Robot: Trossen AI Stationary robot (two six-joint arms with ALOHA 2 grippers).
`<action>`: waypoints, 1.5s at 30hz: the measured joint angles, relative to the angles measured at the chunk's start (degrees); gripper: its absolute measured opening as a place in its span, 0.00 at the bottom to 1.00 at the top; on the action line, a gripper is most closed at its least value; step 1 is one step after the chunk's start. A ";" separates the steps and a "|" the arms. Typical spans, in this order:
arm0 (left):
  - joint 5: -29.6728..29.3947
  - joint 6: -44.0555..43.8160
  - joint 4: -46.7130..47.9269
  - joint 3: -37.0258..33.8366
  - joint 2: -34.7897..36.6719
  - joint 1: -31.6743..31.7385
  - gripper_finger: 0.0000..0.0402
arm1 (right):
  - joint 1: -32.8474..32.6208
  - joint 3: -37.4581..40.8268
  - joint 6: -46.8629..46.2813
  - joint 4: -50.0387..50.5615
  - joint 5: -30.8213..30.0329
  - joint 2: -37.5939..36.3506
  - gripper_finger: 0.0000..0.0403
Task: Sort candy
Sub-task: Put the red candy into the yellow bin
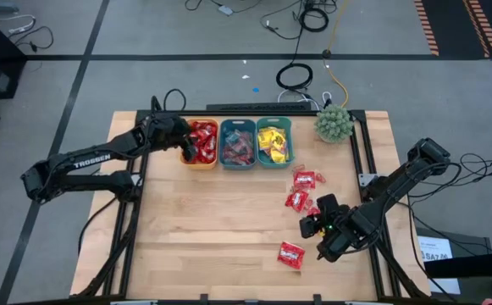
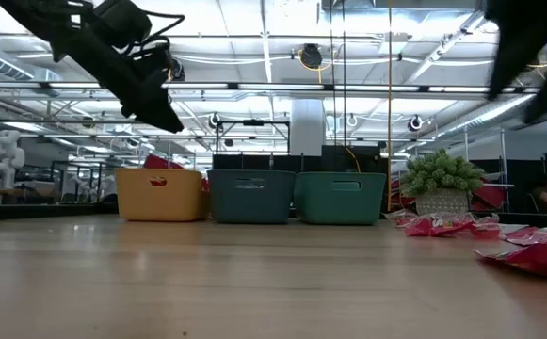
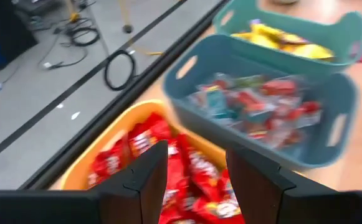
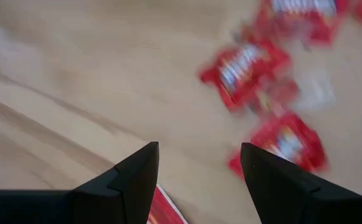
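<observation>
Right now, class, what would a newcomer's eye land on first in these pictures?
Three bins in a row at the table's back edge: the orange bin full of red packets, under the open left claw. Loose red packets lie right of centre, near the open right claw.

glossy candy [image 1: 290, 253], seemingly matt wood table [image 1: 212, 229]

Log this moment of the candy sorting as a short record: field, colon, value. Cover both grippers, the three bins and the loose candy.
left gripper: open, empty, over the orange bin
right gripper: open, empty, above the table near loose red packets
orange bin: holds red packets
middle bin: blue-grey, mixed small wrapped pieces
teal bin: holds yellow packets
loose candy: several red packets on the table's right half, one apart, nearer the front edge
plant: beside the teal bin
</observation>
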State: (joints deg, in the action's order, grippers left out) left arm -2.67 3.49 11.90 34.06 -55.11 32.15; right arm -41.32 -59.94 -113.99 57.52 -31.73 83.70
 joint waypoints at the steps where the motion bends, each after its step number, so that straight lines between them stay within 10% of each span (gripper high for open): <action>1: 0.41 -0.14 -0.25 0.00 0.00 -0.70 0.43 | 0.00 0.00 -1.07 1.24 3.30 0.00 0.54; 8: -0.30 -0.22 -0.96 0.02 0.00 -5.32 0.43 | 0.15 4.39 -10.81 1.43 15.49 -0.04 0.54; 33: -2.35 -9.20 -13.34 0.09 -1.51 -23.57 0.43 | 2.79 15.50 -8.54 -9.43 18.64 -0.01 0.54; 45: -2.97 -9.16 -36.17 9.56 -30.00 -42.22 0.43 | -1.72 15.50 -4.66 -14.03 20.19 -0.02 0.54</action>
State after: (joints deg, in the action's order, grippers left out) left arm -5.64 -5.67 -24.27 43.62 -85.11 -10.06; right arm -43.04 -44.45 -118.65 43.50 -11.55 83.68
